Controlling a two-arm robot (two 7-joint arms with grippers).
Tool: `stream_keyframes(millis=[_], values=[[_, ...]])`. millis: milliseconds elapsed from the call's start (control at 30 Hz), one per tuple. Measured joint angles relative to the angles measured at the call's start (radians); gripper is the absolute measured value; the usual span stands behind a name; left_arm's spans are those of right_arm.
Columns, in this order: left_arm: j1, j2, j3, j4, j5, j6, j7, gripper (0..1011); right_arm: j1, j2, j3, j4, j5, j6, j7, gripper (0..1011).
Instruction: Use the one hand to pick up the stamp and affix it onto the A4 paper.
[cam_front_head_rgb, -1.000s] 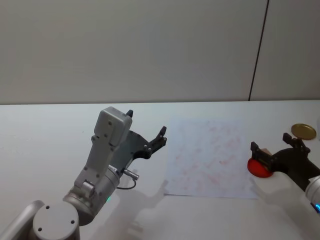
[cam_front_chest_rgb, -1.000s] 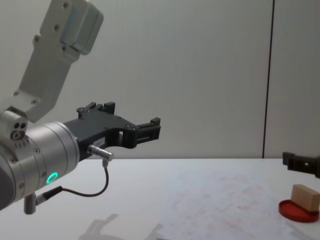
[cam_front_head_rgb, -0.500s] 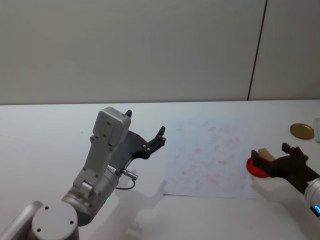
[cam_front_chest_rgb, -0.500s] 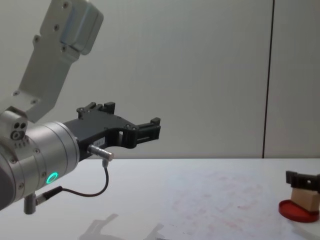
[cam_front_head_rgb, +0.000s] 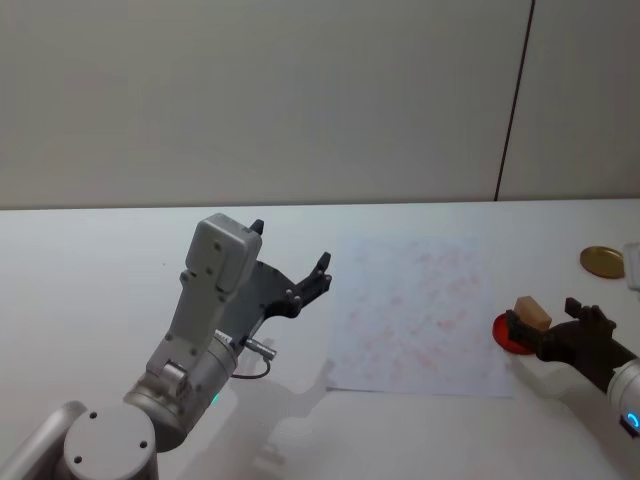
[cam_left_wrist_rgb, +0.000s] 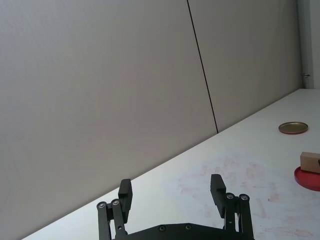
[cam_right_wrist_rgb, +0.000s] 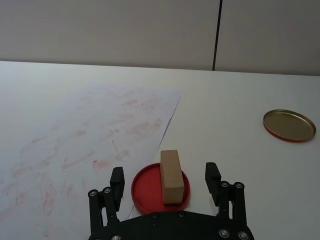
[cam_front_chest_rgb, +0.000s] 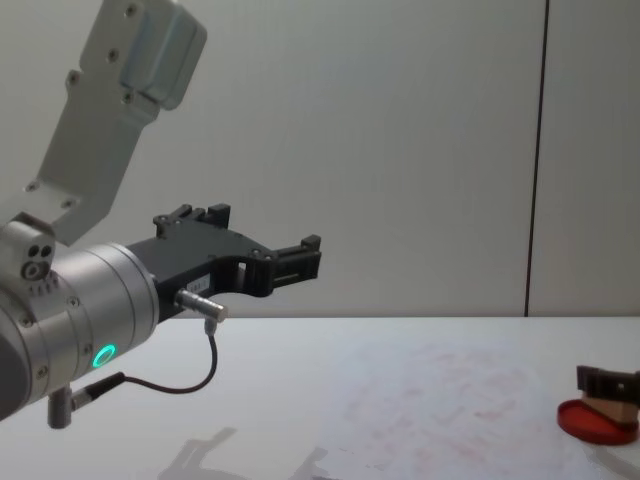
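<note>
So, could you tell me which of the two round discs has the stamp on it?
The red disc by the A4 paper, in front of the right hand; the gold disc lies bare.

No text can be read; marks (cam_right_wrist_rgb: 131, 129) on the A4 paper (cam_front_head_rgb: 420, 312) are illegible.

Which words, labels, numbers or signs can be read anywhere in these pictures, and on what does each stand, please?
No text can be read.
A4 paper: reddish stamp marks, too smeared to read.
left gripper: a small pale label on its side, too small to read.
stamp, red ink pad, gold lid: no lettering to be seen.
</note>
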Motion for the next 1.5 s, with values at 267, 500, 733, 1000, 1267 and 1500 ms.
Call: stream_keyframes(millis=[267,500,733,1000,1267,1500], values=[[0.000,0.000,0.000,0.000,0.000,0.000,0.000,993,0.011,-0.006,-0.002,0.027,-0.002,0.010,0.000,855],[0.000,0.000,0.000,0.000,0.000,0.000,0.000,993,0.025,-0.013,-0.006,0.056,-0.009,0.018,0.002,626],[0.000,0.000,0.000,0.000,0.000,0.000,0.000,993,0.037,-0.020,-0.008,0.080,-0.014,0.019,0.003,407],[0.000,0.000,0.000,0.000,0.000,0.000,0.000,993,0.043,-0.024,-0.010,0.096,-0.020,0.009,0.003,214],[0.000,0.000,0.000,0.000,0.000,0.000,0.000,993,0.043,-0.026,-0.013,0.090,-0.034,-0.039,0.010,217],[0.000,0.000,0.000,0.000,0.000,0.000,0.000,993,0.037,-0.026,-0.018,0.059,-0.043,-0.075,0.038,217]])
